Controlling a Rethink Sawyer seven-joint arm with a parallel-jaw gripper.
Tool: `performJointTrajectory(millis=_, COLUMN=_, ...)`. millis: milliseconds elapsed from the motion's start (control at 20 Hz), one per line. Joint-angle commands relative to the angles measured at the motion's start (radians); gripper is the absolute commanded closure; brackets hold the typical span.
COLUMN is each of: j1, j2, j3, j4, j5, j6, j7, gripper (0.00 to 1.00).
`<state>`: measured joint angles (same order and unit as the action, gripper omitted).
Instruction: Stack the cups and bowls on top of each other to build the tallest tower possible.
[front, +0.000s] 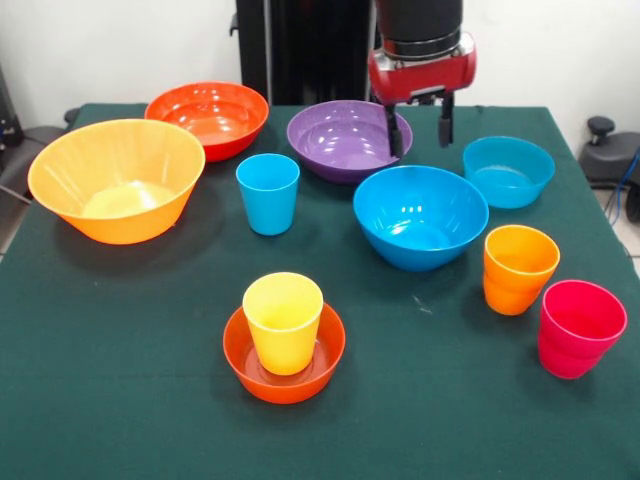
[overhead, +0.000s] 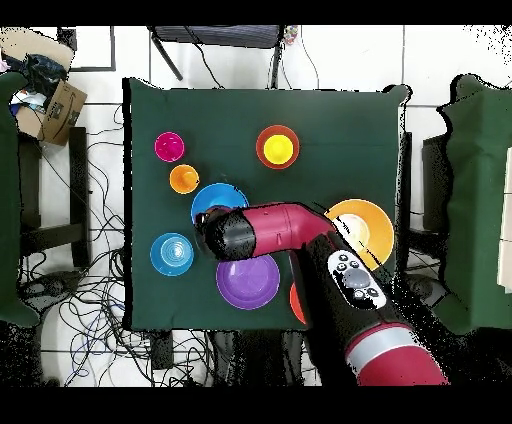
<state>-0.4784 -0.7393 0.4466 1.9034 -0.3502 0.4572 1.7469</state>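
My gripper (front: 420, 130) hangs open and empty above the table's far side, between the purple bowl (front: 345, 140) and the small teal-blue bowl (front: 508, 170), just behind the large blue bowl (front: 420, 217). A yellow cup (front: 283, 322) stands upright inside the small red-orange bowl (front: 285, 372) at the front. The blue cup (front: 268, 193), orange cup (front: 519, 268) and pinkish red cup (front: 580, 327) stand singly. At the left are the large light orange bowl (front: 115, 180) and the medium red-orange bowl (front: 208, 118). In the overhead view the arm (overhead: 285, 228) covers the blue cup and part of the large blue bowl (overhead: 212, 197).
A dark green cloth (front: 120, 400) covers the table. Off the table, the overhead view shows a cardboard box (overhead: 60, 105), cables on the floor and green-covered furniture (overhead: 480, 200) at the right. The pinkish red cup stands close to the table's edge.
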Motion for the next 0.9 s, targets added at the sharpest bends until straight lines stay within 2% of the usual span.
performJointTrajectory(millis=50, j1=0.033, j2=0.007, j3=0.058, j4=0.021, j5=-0.093, j6=-0.073, j7=-0.022, gripper=0.00)
performJointTrajectory(millis=600, j1=0.026, j2=-0.001, j3=0.083, j4=0.000, j5=-0.084, j6=-0.038, j7=-0.034, gripper=0.00)
performJointTrajectory(millis=900, j1=0.016, j2=-0.059, j3=0.081, j4=0.020, j5=-0.059, j6=0.001, j7=-0.022, gripper=0.00)
